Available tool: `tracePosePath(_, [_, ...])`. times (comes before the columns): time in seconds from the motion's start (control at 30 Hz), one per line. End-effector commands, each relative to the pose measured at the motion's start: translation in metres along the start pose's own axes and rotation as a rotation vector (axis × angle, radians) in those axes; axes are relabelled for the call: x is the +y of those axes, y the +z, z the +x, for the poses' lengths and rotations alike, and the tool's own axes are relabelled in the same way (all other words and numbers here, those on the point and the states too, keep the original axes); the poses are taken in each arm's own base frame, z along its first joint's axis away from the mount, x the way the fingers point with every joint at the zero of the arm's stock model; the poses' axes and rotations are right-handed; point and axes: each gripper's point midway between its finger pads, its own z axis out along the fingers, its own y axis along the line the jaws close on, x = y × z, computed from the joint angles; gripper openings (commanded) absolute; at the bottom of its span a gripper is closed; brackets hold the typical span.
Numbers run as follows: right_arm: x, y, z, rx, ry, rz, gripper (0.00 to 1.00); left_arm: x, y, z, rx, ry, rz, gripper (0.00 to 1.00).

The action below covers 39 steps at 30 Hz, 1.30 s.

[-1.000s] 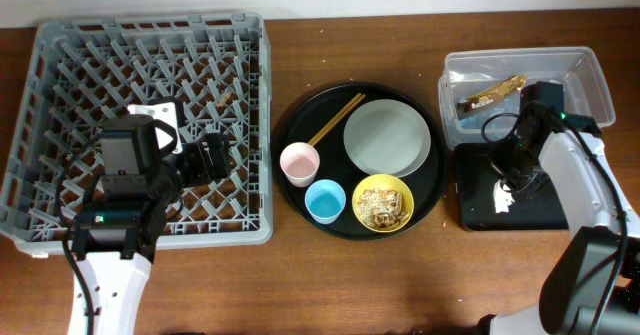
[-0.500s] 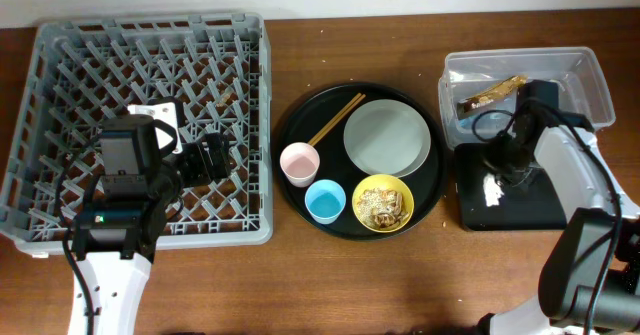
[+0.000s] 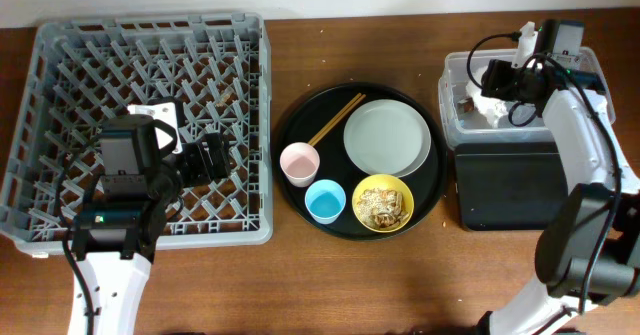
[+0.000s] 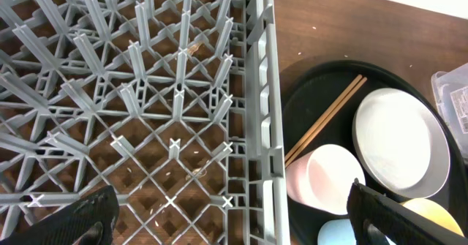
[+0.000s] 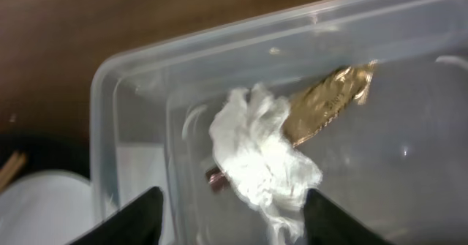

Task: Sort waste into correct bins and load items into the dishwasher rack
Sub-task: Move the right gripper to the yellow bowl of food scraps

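One grey rack (image 3: pixel 150 35) filled the left side of the table (image 3: pixel 300 285). The left hand (image 4: pixel 232 197) hung over the rack's right half, fingers spread wide and empty. One round tray (image 3: pixel 295 200) sat mid-table, to the right of that hand across the rack wall and to the left of the right hand (image 5: pixel 234 197). The left hand looked the nearer.

Two bins stood at the right: one clear tub (image 3: pixel 590 75) behind and one black bin (image 3: pixel 505 190) in front. The right hand hovered over the tub, fingers apart, gripping nothing.

The round tray carried:
- one plate (image 3: pixel 387 137)
- one yellow bowl (image 3: pixel 358 203) holding crumbs (image 3: pixel 380 207)
- one pink cup (image 3: pixel 299 162), nearest the rack
- one blue cup (image 3: pixel 324 201)
- two chopsticks (image 3: pixel 337 119) lying together, their long axis running diagonally from beside the pink cup toward the tray's far rim

In the tub lay one napkin (image 5: pixel 259 153), directly below the right hand, against one gold scrap (image 5: pixel 329 102).
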Motion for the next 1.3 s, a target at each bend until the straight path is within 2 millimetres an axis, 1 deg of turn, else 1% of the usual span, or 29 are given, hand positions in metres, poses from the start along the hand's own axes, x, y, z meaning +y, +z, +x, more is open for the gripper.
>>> tracePosePath(0.0, [0.038,-0.090,-0.039,-0.169,-0.057,-0.144,0.67,-0.004,-0.005,-0.008,-0.022,0.021,0.016,0.99])
tracePosePath(0.03, [0.058,-0.121,-0.033,-0.172,-0.029,-0.236,0.68,-0.004,-0.005,-0.008,-0.022,0.021,0.016,0.99])
tracePosePath(0.07, [0.080,-0.147,-0.018,-0.139,-0.030,-0.337,0.67,-0.004,-0.005,-0.008,-0.022,0.021,0.016,0.99])
tracePosePath(0.1, [0.102,-0.165,0.006,-0.065,-0.035,-0.411,0.67,-0.004,-0.005,-0.008,-0.022,0.021,0.016,0.99])
tracePosePath(0.13, [0.125,-0.170,0.043,0.068,-0.067,-0.439,0.66,-0.004,-0.005,-0.008,-0.022,0.021,0.016,0.99])
tracePosePath(0.17, [0.156,-0.167,0.092,0.253,-0.143,-0.450,0.63,-0.004,-0.005,-0.008,-0.022,0.021,0.016,0.99])
tracePosePath(0.2, [0.172,-0.157,0.124,0.353,-0.230,-0.401,0.59,-0.004,-0.005,-0.008,-0.022,0.021,0.016,0.99])
tracePosePath(0.23, [0.182,-0.148,0.145,0.411,-0.284,-0.356,0.57,-0.004,-0.005,-0.008,-0.022,0.021,0.016,0.99])
tracePosePath(0.27, [0.184,-0.139,0.159,0.446,-0.309,-0.301,0.52,-0.004,-0.005,-0.008,-0.022,0.021,0.016,0.99])
tracePosePath(0.3, [0.190,-0.126,0.185,0.506,-0.371,-0.226,0.49,-0.004,-0.005,-0.008,-0.022,0.021,0.016,0.99])
tracePosePath(0.33, [0.201,-0.112,0.214,0.570,-0.430,-0.207,0.45,-0.004,-0.005,-0.008,-0.022,0.021,0.016,0.99])
tracePosePath(0.37, [0.208,-0.102,0.230,0.600,-0.459,-0.209,0.45,-0.004,-0.005,-0.008,-0.022,0.021,0.016,0.99])
tracePosePath(0.4, [0.215,-0.091,0.240,0.607,-0.464,-0.211,0.43,-0.004,-0.005,-0.008,-0.022,0.021,0.016,0.99])
tracePosePath(0.43, [0.227,-0.090,0.245,0.612,-0.489,-0.269,0.44,-0.004,-0.005,-0.008,-0.022,0.021,0.016,0.99])
tracePosePath(0.47, [0.251,-0.097,0.250,0.599,-0.566,-0.410,0.48,-0.004,-0.005,-0.008,-0.022,0.021,0.016,0.99])
tracePosePath(0.5, [0.263,-0.098,0.251,0.573,-0.588,-0.444,0.49,-0.004,-0.005,-0.008,-0.022,0.021,0.016,0.99])
tracePosePath(0.53, [0.270,-0.095,0.248,0.540,-0.591,-0.438,0.49,-0.004,-0.005,-0.008,-0.022,0.021,0.016,0.99])
tracePosePath(0.57, [0.269,-0.089,0.242,0.508,-0.583,-0.407,0.49,-0.004,-0.005,-0.008,-0.022,0.021,0.016,0.99])
tracePosePath(0.67, [0.258,-0.076,0.226,0.438,-0.582,-0.298,0.50,-0.004,-0.005,-0.008,-0.022,0.021,0.016,0.99])
tracePosePath(0.7, [0.260,-0.075,0.223,0.422,-0.582,-0.300,0.50,-0.004,-0.005,-0.008,-0.022,0.021,0.016,0.99])
tracePosePath(0.8, [0.262,-0.075,0.222,0.417,-0.577,-0.310,0.50,-0.004,-0.005,-0.008,-0.022,0.021,0.016,0.99])
tracePosePath(1.27, [0.263,-0.075,0.222,0.415,-0.577,-0.311,0.50,-0.004,-0.005,-0.008,-0.022,0.021,0.016,0.99])
